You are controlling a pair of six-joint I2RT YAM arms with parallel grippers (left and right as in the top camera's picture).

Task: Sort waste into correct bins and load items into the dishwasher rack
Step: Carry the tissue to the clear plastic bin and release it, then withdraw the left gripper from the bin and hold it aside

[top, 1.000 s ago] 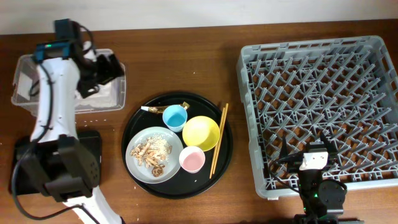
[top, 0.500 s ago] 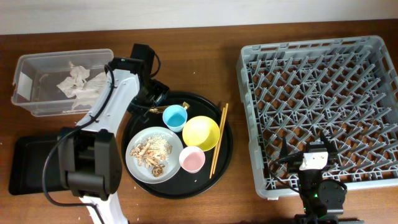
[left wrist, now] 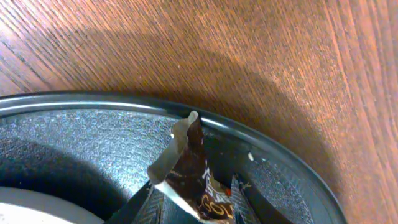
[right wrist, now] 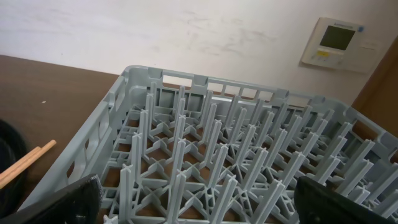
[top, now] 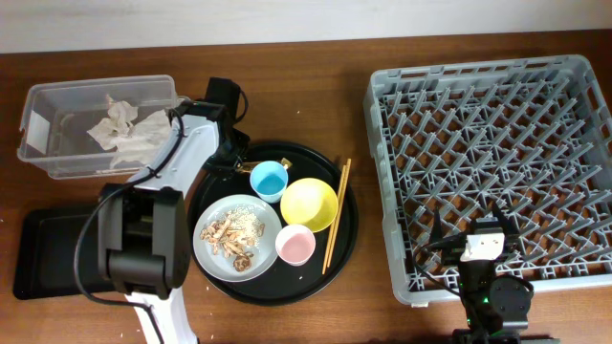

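Note:
My left gripper (top: 229, 159) is down at the upper-left rim of the round black tray (top: 349, 229). In the left wrist view its fingers (left wrist: 146, 205) are closing around a shiny gold-brown wrapper (left wrist: 193, 165) that stands up between them, but my left gripper (left wrist: 196, 200) is not yet shut on it. The tray also carries a blue cup (top: 269, 179), a yellow bowl (top: 309, 204), a pink cup (top: 295, 245), chopsticks (top: 337, 215) and a grey plate (top: 212, 256) bearing food scraps (top: 232, 234). White napkins (top: 124, 129) lie in the clear tub (top: 38, 100). My right gripper (top: 483, 244) hangs open over the dishwasher rack (top: 497, 143), holding nothing.
The shallow black rectangular tray (top: 48, 253) sits at the front left, partly under my left arm. A small gold scrap (top: 284, 161) lies behind the blue cup. In the right wrist view the rack's pegs (right wrist: 211, 155) fill the space between the fingers (right wrist: 62, 202).
My left arm swung from over the clear tub to the round tray's rim and its jaws narrowed around the wrapper. The napkins now show in the tub. The right arm stayed still.

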